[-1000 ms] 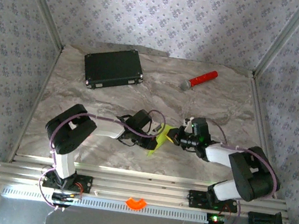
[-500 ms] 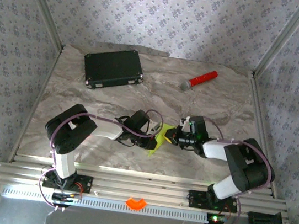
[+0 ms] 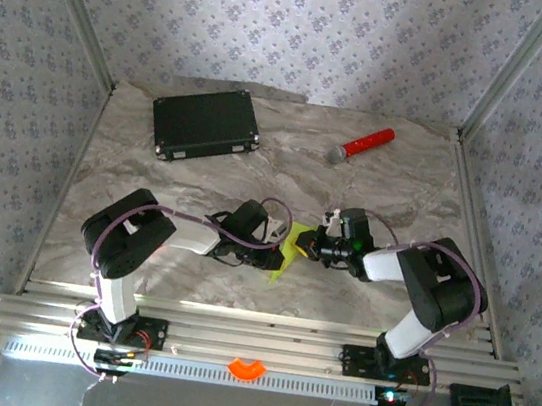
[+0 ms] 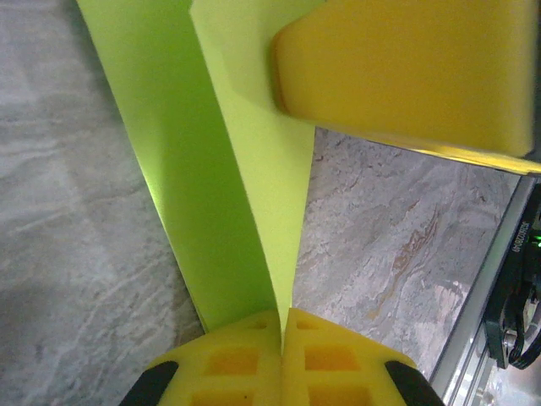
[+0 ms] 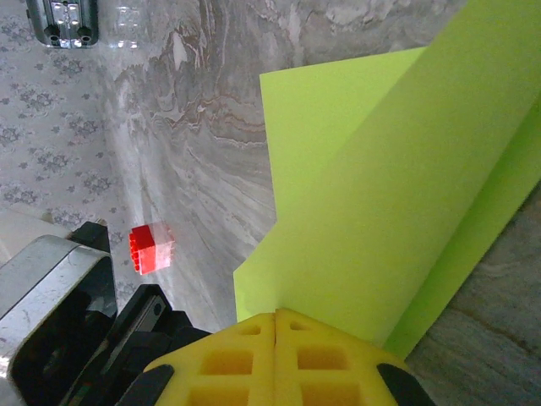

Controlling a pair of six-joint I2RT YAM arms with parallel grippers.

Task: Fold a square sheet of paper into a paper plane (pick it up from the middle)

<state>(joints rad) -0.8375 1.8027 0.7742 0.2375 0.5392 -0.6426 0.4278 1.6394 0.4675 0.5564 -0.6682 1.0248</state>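
Marbled grey tabletop, left to right: left gripper pressed shut on the thin lime yellow-green square sheet of paper, folded, held between both arms near mid-table, right gripper pinching its other edge.

Marbled worktop. Near the front middle, left hand and right hand meet from either side at a creased lime sheet of paper. Far left: black case, flat. Red-handled microphone far right, well apart.
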